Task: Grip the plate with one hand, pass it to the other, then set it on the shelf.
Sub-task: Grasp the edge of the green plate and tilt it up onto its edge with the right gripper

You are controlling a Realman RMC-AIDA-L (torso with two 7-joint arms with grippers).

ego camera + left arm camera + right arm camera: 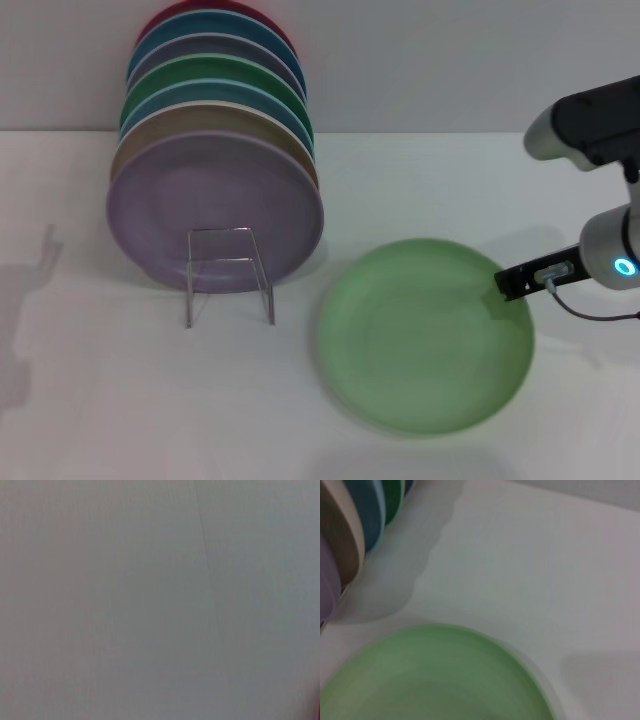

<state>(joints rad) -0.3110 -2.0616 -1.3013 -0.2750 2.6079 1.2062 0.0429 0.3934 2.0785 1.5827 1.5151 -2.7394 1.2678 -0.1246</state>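
Observation:
The pale mint-green plate (425, 335) lies flat on the white table, right of centre. It fills the bottom of the right wrist view (440, 680). My right gripper (512, 281), black on a slim silver-grey arm with a cyan ring light (625, 267), reaches in from the right, and its tip overlaps the plate's right rim. The wire shelf (230, 275) stands to the plate's left, its square loop front facing me. My left gripper is out of view, and its wrist view shows only a plain grey surface.
Several coloured plates stand upright in a row on the shelf, a lilac-purple one (215, 205) in front, with a tan one and a darker green one (215, 80) behind. Their edges show in the right wrist view (350, 530). White table lies around them.

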